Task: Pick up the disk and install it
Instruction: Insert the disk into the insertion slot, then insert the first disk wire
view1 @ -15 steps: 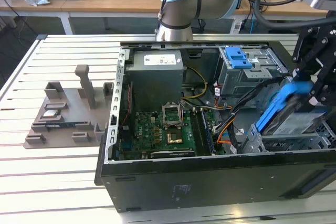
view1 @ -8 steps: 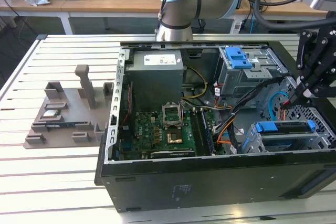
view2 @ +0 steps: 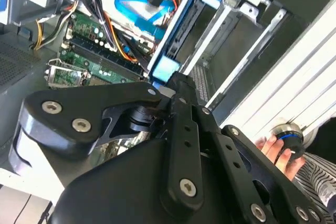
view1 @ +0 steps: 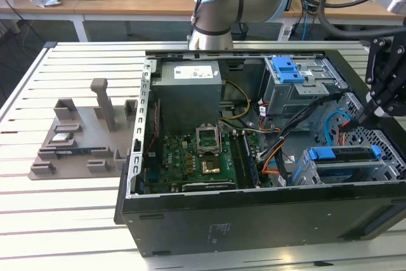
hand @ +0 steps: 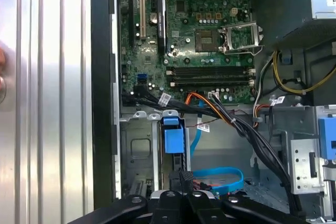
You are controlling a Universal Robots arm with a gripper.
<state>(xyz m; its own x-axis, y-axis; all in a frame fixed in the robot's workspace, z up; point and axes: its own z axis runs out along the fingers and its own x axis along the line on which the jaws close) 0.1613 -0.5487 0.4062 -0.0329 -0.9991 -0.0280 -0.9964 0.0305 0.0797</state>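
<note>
Disk [view1: 342,154] is sitting in the drive cage [view1: 304,172] at the computer case's [view1: 254,220] near corner (exterior view's right) | gripper [hand: 182,176] is hovering just beside its blue tab, fingers pressed together.

on the table [view1: 63,220], tray [view1: 70,157] lies beside the open case [view1: 254,220].

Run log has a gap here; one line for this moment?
disk: in drive cage | claw: by its blue tab | case: open
</note>
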